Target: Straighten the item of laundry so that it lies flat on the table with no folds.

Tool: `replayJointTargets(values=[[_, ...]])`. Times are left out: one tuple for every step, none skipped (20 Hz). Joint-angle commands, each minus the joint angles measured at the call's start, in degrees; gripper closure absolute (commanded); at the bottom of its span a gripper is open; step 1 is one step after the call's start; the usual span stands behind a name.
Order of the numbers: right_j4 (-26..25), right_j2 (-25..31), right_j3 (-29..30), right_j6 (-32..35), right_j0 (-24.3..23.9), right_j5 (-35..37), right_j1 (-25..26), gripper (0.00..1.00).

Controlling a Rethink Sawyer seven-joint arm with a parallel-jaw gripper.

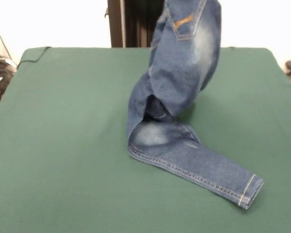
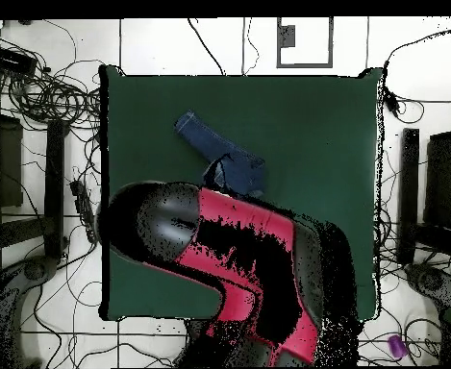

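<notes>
The blue denim jeans [image 1: 184,63] hang from above the top edge of the front view, with a back pocket stitched in tan facing the camera. Their lower part is bunched on the green table [image 1: 63,145]. One leg lies flat towards the front right and ends in a hemmed cuff [image 1: 250,190]. In the overhead view the jeans [image 2: 219,159] stick out from under the red and black arm [image 2: 238,259], which covers their raised end. The gripper itself is hidden, above the top edge in the front view and under the arm in the overhead view. The hanging cloth shows that it holds the jeans.
The dark pedestal [image 1: 136,24] stands behind the table's far edge. Cables and black gear [image 2: 37,96] lie on the floor around the table. A small purple object [image 2: 395,346] lies on the floor near the robot's base.
</notes>
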Motion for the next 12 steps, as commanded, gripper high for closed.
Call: replayJointTargets(values=[[-5.6, 1.0, -0.3, -8.5, -5.1, 11.2, -7.9, 1.00], [-6.3, 1.5, 0.2, -10.2, -6.2, 10.8, -8.7, 1.00], [-6.9, 2.2, 0.8, -11.6, -7.3, 10.5, -9.6, 1.00], [-7.5, 2.9, 1.5, -13.1, -8.5, 9.8, -10.3, 1.00], [-8.1, 3.6, 2.2, -14.4, -9.6, 9.0, -11.0, 1.00], [-8.9, 4.2, 2.6, -16.1, -11.0, 8.3, -11.7, 1.00], [-9.5, 5.1, 3.4, -17.8, -12.3, 6.8, -12.2, 1.00], [-10.4, 6.1, 4.3, -20.2, -14.1, 4.9, -12.8, 1.00], [-11.1, 7.2, 5.4, -22.8, -15.8, 2.5, -13.1, 1.00], [-11.6, 8.5, 7.1, -25.5, -17.8, -0.4, -13.5, 1.00], [-11.9, 9.8, 8.6, -27.9, -19.6, -3.4, -13.6, 1.00], [-12.2, 11.2, 10.1, -30.0, -21.4, -6.1, -13.8, 1.00]])
